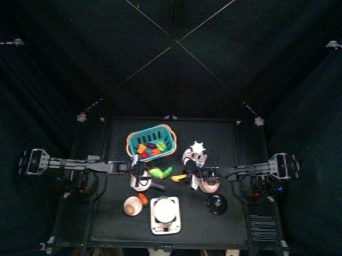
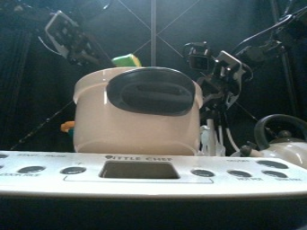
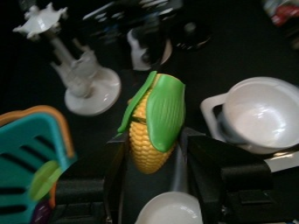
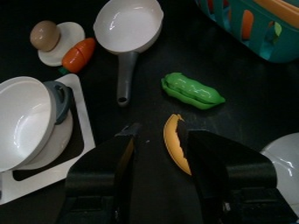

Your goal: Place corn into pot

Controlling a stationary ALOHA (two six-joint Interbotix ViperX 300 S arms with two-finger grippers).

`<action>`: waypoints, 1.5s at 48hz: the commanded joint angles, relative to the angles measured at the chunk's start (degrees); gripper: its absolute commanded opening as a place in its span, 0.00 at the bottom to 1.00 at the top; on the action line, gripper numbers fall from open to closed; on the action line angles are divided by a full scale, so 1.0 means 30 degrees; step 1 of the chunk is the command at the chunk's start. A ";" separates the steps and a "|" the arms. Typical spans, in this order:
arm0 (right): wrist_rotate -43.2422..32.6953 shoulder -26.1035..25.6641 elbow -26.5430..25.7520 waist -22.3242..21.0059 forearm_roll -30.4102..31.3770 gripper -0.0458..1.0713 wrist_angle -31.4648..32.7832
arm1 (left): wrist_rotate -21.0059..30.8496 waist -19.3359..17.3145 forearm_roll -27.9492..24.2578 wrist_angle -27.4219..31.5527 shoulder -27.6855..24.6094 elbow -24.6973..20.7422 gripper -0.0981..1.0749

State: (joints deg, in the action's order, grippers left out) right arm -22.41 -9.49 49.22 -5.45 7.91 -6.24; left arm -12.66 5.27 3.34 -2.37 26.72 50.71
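**Left wrist view: corn held between the jaws, pot just beyond**

The left wrist view shows the largest nearby thing, the pale round pot (image 3: 260,112), lying open and empty just beside the left gripper (image 3: 152,162), a little ahead of its jaws and apart from them. A white pan (image 3: 176,210) shows its rim close under the gripper. The teal basket (image 3: 30,162) sits on the gripper's other side. A white candlestick-like stand (image 3: 84,77) is farther ahead. The corn (image 3: 156,122), yellow with a green husk, stands pinched between the left jaws, its husk end pointing away from the wrist.

In the right wrist view the right gripper (image 4: 160,162) has its jaws spread. A thin yellow-orange piece (image 4: 176,144) lies on the table between them, not visibly touched. A green pea pod (image 4: 191,90) lies just ahead. A white pan (image 4: 126,28) is farther ahead, with an egg and carrot (image 4: 61,45) off to one side.

In the front view the pale pot on a toy cooktop fills the foreground.
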 commanded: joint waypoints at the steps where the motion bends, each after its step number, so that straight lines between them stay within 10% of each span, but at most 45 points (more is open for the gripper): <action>1: 0.0000 -0.0498 -0.0234 -0.0059 -0.0146 0.73 -0.0059 | -0.0029 0.0850 0.0498 -0.1465 -0.0029 0.0088 0.56; 15: 0.0000 -0.0176 -0.0557 0.0029 -0.0264 0.73 -0.0059 | 0.0000 0.3311 0.2314 -0.5889 -0.2402 0.0234 0.56; 37: 0.0059 0.0117 -0.0410 0.0059 -0.0117 0.73 -0.0059 | 0.0469 0.4482 0.4805 -0.5420 -0.6533 -0.2373 0.58; 72: 0.0176 0.0146 -0.0469 0.0059 -0.0117 0.73 -0.0059 | 0.0498 0.5127 0.6035 -0.4395 -0.7646 -0.2637 0.75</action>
State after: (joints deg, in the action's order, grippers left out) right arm -21.97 -8.35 48.69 -5.36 7.56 -6.24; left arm -11.16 20.83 21.18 -15.38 3.34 44.12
